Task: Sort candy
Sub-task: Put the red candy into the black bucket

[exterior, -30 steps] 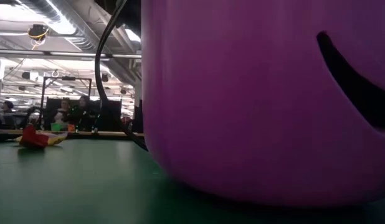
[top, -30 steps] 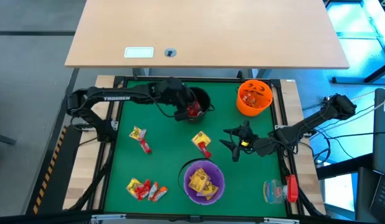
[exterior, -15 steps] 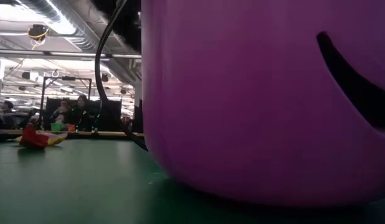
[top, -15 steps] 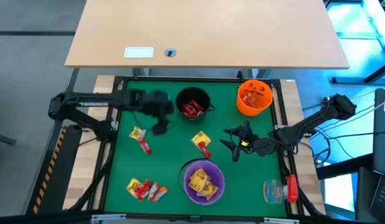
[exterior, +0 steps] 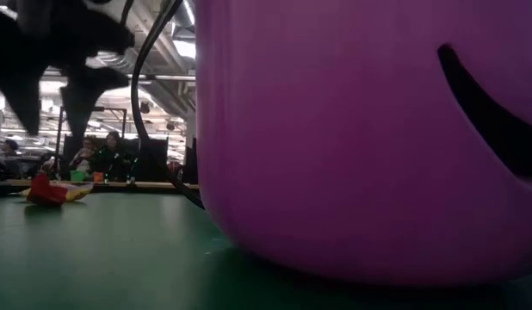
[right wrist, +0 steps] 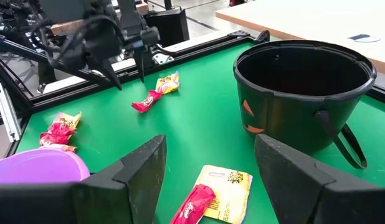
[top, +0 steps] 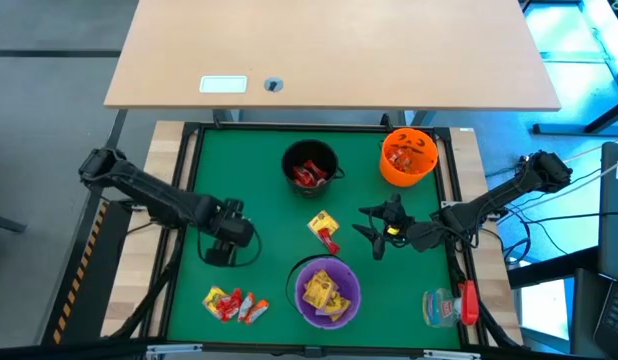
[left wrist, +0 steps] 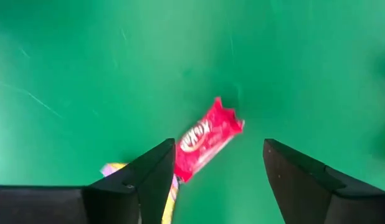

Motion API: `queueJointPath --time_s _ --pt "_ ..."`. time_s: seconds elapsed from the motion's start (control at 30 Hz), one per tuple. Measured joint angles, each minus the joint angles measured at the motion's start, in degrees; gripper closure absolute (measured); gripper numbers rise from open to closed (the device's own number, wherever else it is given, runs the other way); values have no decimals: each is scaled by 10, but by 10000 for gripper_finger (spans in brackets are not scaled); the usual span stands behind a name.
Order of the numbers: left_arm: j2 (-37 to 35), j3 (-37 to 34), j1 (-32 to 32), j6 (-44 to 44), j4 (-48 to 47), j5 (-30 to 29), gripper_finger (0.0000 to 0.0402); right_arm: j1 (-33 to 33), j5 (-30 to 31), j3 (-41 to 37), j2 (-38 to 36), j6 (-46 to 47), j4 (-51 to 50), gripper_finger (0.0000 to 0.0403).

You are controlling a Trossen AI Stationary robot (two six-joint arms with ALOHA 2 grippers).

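Observation:
My left gripper hangs open, pointing down, over a red-wrapped candy that lies flat on the green mat, with a yellow candy beside it half hidden by a finger. In the high view this gripper covers both sweets. The right wrist view shows it just above them, touching nothing. My right gripper waits open at the mat's right, near a red and yellow candy pair. More candy lies at the near left.
A black bowl holding red candy stands at the far middle, and an orange bowl at the far right. A purple bowl of yellow candy sits near the front. A clear plastic item with a red part lies near right.
My left gripper has swung away from the black bowl toward the table's left and near edges, sinking a little and tipping to point straight down. It now stands over the candy pair at the left. Red candy lies in the black bowl.

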Motion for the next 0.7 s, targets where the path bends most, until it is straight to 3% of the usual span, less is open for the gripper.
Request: queueJointPath --time_s 0.3,0.5,0.7 --pt "0 -76 -6 -9 88 9 135 0 0 0 0 0 0 159" --pt "26 -110 -5 -21 120 7 136 0 0 0 0 1 1 159" --pt "68 -114 -5 -21 157 -37 148 0 0 0 0 2 2 159"
